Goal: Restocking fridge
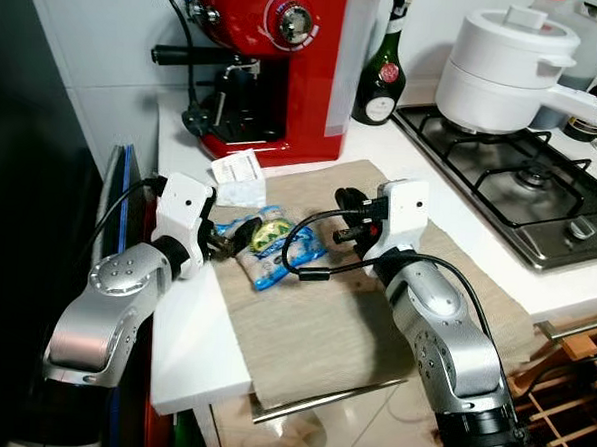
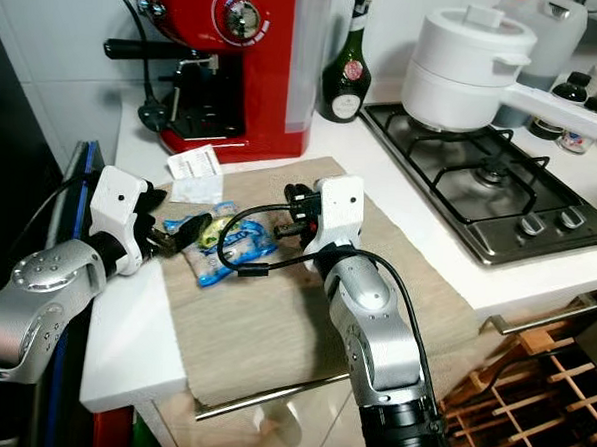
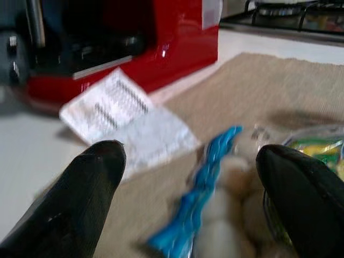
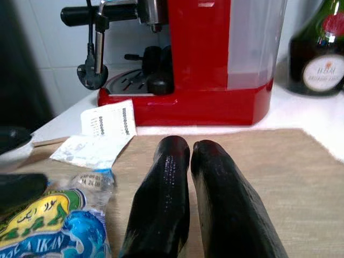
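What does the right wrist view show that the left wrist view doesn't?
The right wrist view alone has the green bottle, the machine's black plug and the right pincer, fingers together. The left wrist view has the left pincer, fingers spread around the packet's blue end, and alone has the hob. Both show the red coffee machine, white paper packet, blue snack packet and beige mat.

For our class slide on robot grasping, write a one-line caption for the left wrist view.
Open left gripper straddles a blue-edged food packet on the beige mat, near a red coffee machine.
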Robot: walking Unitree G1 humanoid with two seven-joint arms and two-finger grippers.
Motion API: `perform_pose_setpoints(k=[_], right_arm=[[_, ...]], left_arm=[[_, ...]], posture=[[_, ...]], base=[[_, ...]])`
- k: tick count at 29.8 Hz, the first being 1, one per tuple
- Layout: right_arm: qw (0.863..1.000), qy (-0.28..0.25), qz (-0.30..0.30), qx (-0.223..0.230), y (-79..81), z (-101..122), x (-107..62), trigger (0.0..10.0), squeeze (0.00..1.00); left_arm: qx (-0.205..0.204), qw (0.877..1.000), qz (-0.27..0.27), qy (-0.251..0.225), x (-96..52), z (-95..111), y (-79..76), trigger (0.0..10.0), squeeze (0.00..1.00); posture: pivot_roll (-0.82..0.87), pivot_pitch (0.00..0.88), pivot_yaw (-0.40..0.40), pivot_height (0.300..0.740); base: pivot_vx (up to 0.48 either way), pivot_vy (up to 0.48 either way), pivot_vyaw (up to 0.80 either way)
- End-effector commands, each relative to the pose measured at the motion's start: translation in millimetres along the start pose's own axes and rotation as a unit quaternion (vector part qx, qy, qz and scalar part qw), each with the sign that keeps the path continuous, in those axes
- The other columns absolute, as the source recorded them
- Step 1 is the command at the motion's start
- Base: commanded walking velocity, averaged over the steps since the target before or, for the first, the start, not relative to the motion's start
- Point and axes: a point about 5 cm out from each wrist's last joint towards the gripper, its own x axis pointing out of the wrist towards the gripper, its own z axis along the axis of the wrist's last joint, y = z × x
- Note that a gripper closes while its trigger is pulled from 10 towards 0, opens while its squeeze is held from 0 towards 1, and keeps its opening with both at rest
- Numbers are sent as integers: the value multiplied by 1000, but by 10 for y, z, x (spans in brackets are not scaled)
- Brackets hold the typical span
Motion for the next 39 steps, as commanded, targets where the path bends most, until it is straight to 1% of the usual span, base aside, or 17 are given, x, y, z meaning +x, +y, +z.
perform_pose_setpoints(k=[1,3,4,7,9,11,12,15,20,22,27,29,31,34,38,39], right_arm=[[1000,5,-1,29,-28,6,-50,10000,0],[999,18,3,44,-28,-30,-75,10000,0],[999,23,7,44,-24,-48,-86,10000,0],[999,29,15,31,-3,-76,-91,10000,0],[999,30,23,21,34,-75,-81,10000,0],[999,28,29,14,56,-65,-73,10000,0],[999,27,42,-1,98,-44,-63,10000,0],[998,28,49,-4,121,-35,-63,10000,0],[998,28,51,-6,131,-34,-68,10000,0],[998,30,47,-6,121,-50,-68,10000,0],[998,31,47,-7,120,-58,-67,10000,0],[998,32,48,-7,122,-61,-69,10000,0],[998,34,50,-8,117,-69,-77,10000,0],[998,36,51,-9,116,-78,-84,10000,0],[998,37,51,-9,115,-80,-81,10000,0],[998,38,51,-10,111,-81,-77,10000,0]], left_arm=[[29,999,1,-14,-23,43,-1,10000,0],[36,999,3,-17,-25,50,9,10000,0],[35,999,3,-21,-19,60,10,10000,0],[36,999,2,-29,-2,93,10,10000,0],[27,999,0,-36,10,109,3,10000,0],[26,999,-1,-37,11,106,2,10000,0],[24,999,0,-41,10,95,6,10000,0],[25,999,0,-41,7,85,5,10000,0],[27,999,-8,-32,-10,42,5,10000,0],[19,1000,-5,-18,-26,-30,52,10000,0],[15,1000,-4,-8,-31,-71,76,10000,0],[10,1000,-4,-4,-40,-102,88,10000,0],[12,1000,-3,3,-62,-145,103,10000,0],[14,1000,9,10,-64,-165,127,10000,0],[11,1000,8,7,-65,-160,130,10000,0],[12,1000,2,6,-68,-157,128,10000,1000]], posture=[[-60,0,9,740],[-61,0,8,740],[-62,0,9,740],[-62,0,10,740],[-61,0,10,740],[-60,0,10,740],[-60,0,10,740],[-57,0,7,740],[-54,0,3,740],[-53,0,5,740],[-53,0,5,740],[-54,0,6,740],[-54,0,4,740],[-53,0,3,740],[-51,0,2,740],[-50,0,2,740]], base=[[0,0,0],[0,0,0],[0,0,0],[0,0,0],[0,0,-728],[0,0,-706],[0,0,0],[0,0,0],[0,0,0],[0,0,0],[0,0,0],[0,450,0],[0,0,0],[0,0,0],[0,0,0],[0,0,0]])
